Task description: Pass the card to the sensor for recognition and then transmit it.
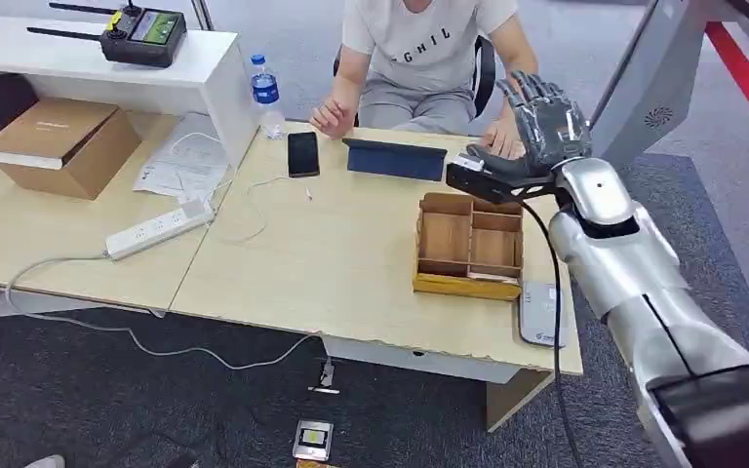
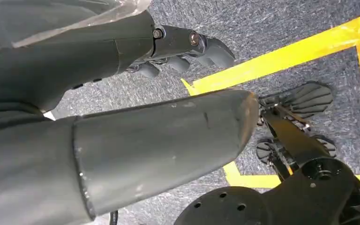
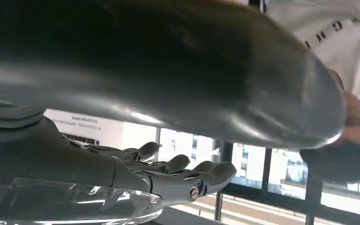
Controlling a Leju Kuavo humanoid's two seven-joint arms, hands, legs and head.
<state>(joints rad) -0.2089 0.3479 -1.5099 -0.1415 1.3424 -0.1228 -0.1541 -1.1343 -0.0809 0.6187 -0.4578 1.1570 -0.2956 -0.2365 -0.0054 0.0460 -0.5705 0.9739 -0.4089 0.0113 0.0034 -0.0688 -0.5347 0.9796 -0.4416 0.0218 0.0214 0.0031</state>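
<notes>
Fingers spread on right hand (image 1: 543, 122), holding nothing, above one wooden box (image 1: 470, 245); left hand (image 2: 178, 51) loosely apart

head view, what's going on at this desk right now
The robot's right hand is raised, fingers spread, above the far end of the wooden compartment tray, in front of a seated person in a white shirt. No card is visible in it. A dark blue tablet case and a black phone lie on the light wooden desk. The left hand hangs over the floor, holding nothing.
</notes>
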